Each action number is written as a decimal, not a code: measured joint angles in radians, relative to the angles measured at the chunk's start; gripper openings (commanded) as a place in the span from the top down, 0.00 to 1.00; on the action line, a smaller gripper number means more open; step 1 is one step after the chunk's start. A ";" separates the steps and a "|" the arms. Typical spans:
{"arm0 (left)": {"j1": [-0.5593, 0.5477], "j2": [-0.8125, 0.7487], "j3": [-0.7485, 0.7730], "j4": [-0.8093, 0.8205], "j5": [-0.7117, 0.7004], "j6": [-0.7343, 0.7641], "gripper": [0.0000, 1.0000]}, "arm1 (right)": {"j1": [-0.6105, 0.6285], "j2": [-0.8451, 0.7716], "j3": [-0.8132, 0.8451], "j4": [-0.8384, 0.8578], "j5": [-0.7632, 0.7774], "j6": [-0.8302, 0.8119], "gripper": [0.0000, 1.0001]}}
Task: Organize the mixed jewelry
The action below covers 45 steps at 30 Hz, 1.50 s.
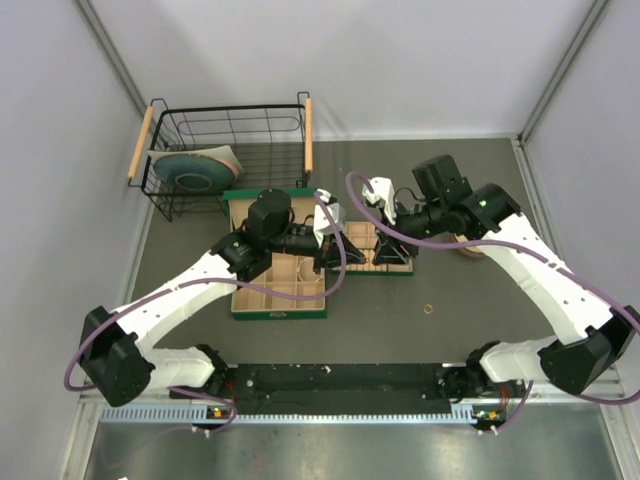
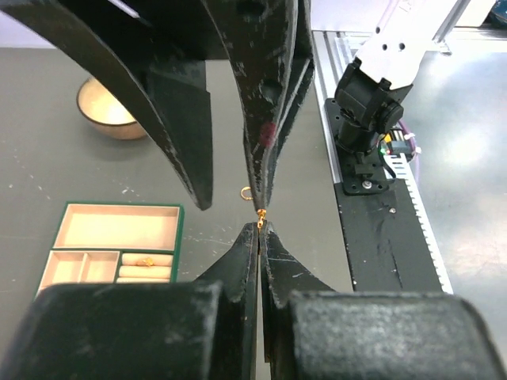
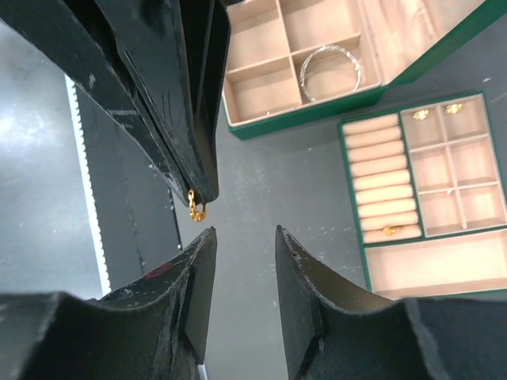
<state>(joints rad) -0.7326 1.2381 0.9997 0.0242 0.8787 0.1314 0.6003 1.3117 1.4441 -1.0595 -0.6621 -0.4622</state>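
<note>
My left gripper [image 2: 260, 226] is shut on a tiny gold ring [image 2: 260, 214], held above the table. The same ring [image 3: 196, 207] hangs from the left fingertips in the right wrist view. My right gripper [image 3: 245, 231] is open, its jaws just short of that ring and not touching it. In the top view the left gripper [image 1: 340, 248] and the right gripper [image 1: 375, 253] meet over the green tray [image 1: 365, 235]. Another gold ring [image 1: 428, 310] lies loose on the table. The silver bracelet [image 3: 331, 71] lies in a compartment of the large green box [image 3: 313, 115]. Gold rings [image 3: 421, 115] sit in the tray's cells, one [image 3: 390, 230] on the roll section.
The large green box [image 1: 280, 290] stands left of the tray. A tan bowl [image 2: 111, 111] sits right of the tray, half under the right arm. A wire basket [image 1: 230, 150] holding a plate stands at the back left.
</note>
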 measured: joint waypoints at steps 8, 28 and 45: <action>0.008 0.015 -0.031 0.050 0.022 -0.074 1.00 | 0.001 -0.021 0.000 0.058 0.006 0.021 0.66; 0.028 0.015 -0.034 0.111 0.023 -0.139 1.00 | 0.019 -0.053 -0.010 0.072 0.000 0.021 0.69; 0.031 0.024 -0.039 0.146 0.030 -0.179 1.00 | 0.038 -0.027 -0.002 0.072 -0.006 0.021 0.86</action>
<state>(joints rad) -0.7021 1.2617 0.9607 0.1703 0.9085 -0.0471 0.6380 1.2850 1.4422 -0.9878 -0.6678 -0.4412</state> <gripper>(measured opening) 0.015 0.165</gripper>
